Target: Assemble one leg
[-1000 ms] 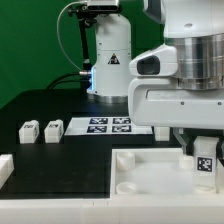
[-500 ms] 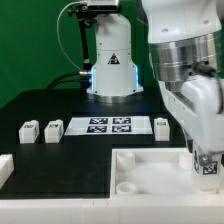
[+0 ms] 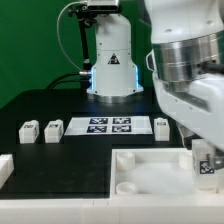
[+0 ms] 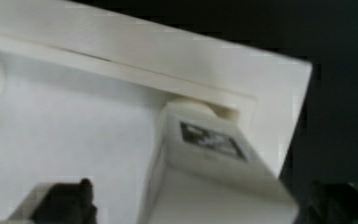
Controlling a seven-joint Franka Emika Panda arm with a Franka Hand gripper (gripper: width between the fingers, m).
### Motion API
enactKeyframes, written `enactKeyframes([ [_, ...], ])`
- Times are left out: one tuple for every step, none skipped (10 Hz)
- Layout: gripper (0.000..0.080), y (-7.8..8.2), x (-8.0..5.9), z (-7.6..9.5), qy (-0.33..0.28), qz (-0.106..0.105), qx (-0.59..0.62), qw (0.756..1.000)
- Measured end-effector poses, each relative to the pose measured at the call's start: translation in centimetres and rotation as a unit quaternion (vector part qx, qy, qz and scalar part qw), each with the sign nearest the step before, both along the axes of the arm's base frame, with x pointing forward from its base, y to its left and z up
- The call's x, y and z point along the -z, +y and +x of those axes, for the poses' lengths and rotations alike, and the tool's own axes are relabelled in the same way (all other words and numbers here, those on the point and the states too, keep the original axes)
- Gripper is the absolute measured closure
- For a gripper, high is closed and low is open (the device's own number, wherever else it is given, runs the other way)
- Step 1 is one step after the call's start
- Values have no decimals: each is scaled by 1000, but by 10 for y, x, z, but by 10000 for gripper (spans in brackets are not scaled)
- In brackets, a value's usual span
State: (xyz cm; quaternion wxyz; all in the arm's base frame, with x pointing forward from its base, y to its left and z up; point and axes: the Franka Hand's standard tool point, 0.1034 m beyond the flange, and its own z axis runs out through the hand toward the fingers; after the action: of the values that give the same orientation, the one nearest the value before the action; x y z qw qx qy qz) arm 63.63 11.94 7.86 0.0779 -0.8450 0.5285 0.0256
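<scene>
A leg (image 3: pixel 205 163), a small white block with a black-and-white marker, stands upright at the near right corner of the large white tray-like part (image 3: pixel 150 178). My gripper (image 3: pixel 205 152) is down around it. In the wrist view the leg (image 4: pixel 211 150) stands in the tray part's corner (image 4: pixel 87 110). My gripper (image 4: pixel 194 200) straddles it. One finger (image 4: pixel 69 200) stands apart from the leg with white surface showing between. The other finger (image 4: pixel 332 200) is right beside the leg. The jaws look open.
Two spare legs (image 3: pixel 27 130) (image 3: pixel 52 129) lie at the exterior view's left and a third (image 3: pixel 161 125) by the marker board (image 3: pixel 110 125). A white part (image 3: pixel 4 168) sits at the left edge. The robot base (image 3: pixel 110 60) stands behind.
The wrist has turned around the leg between one second ago and half a second ago. Since then the hand has turned partway back. The leg stays at the tray part's corner.
</scene>
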Motion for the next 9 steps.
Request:
enactKeyframes([
  [166, 4, -1, -1, -11, -7, -72, 997],
  [154, 2, 0, -1, -15, -8, -98, 995],
  [154, 1, 0, -1, -25, -13, -169, 985],
  [150, -1, 1, -2, -29, -23, -255, 966],
  [151, -6, 0, 0, -30, -40, -353, 934],
  [151, -11, -2, 5, -44, -48, -455, 888],
  [151, -11, -2, 7, -49, -48, -483, 873],
  [165, -10, -2, 6, -47, -48, -468, 881],
  [165, -10, -1, 6, -47, -48, -469, 881],
])
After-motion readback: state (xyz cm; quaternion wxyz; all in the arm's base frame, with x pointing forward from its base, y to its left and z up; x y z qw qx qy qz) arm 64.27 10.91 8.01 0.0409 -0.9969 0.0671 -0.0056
